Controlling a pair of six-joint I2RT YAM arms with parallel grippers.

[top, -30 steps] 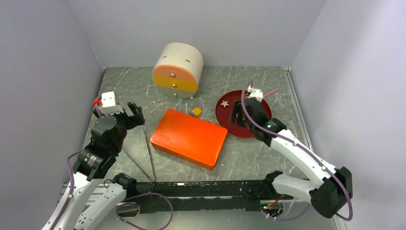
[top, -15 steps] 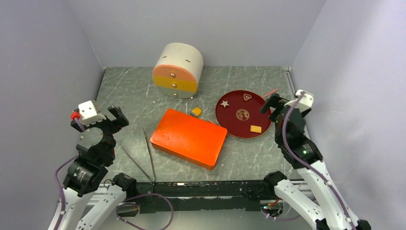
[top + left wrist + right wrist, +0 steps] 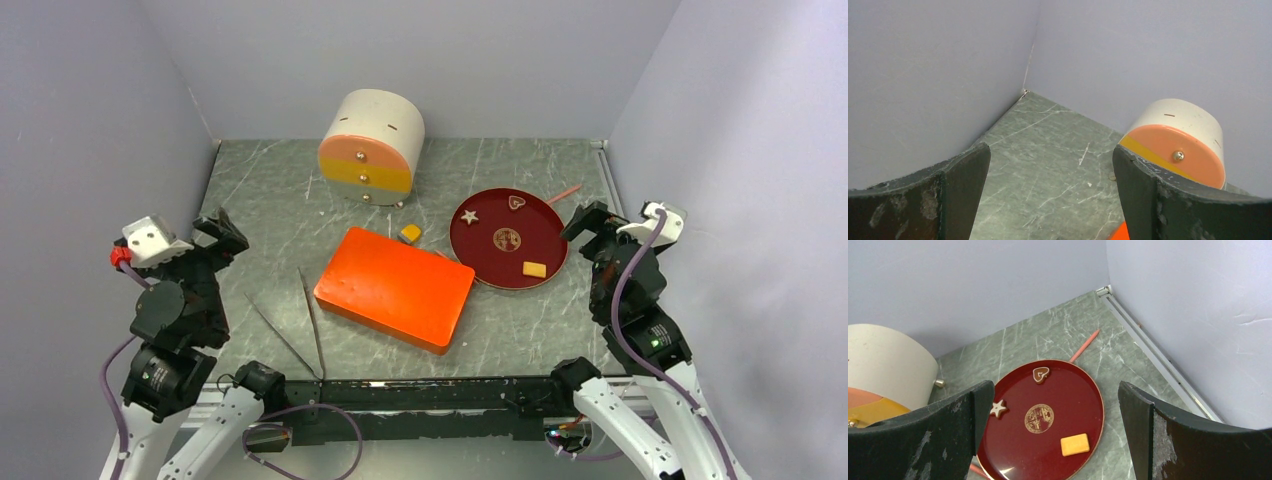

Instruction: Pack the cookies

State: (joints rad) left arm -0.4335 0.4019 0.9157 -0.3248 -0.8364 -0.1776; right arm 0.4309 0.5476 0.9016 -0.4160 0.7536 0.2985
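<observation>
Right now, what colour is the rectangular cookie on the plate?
The cookie is yellow-orange; right wrist view shows it best.

The left arm (image 3: 165, 340) stands folded upright on the left side, its wrist tipped forward. The left gripper (image 3: 213, 240) points up and inward, jaws spread wide and holding nothing. The right arm (image 3: 640, 320) mirrors it on the right side, elbow low and forearm raised. The right gripper (image 3: 592, 230) faces inward, jaws likewise wide apart and empty. Both grippers hang in the air.

Grey marbled table (image 3: 280, 200) — on it round drawer unit (image 3: 371, 147), orange box (image 3: 394, 287), red plate (image 3: 480, 250), small block (image 3: 409, 234), tweezers (image 3: 312, 320), pink stick (image 3: 565, 193).
</observation>
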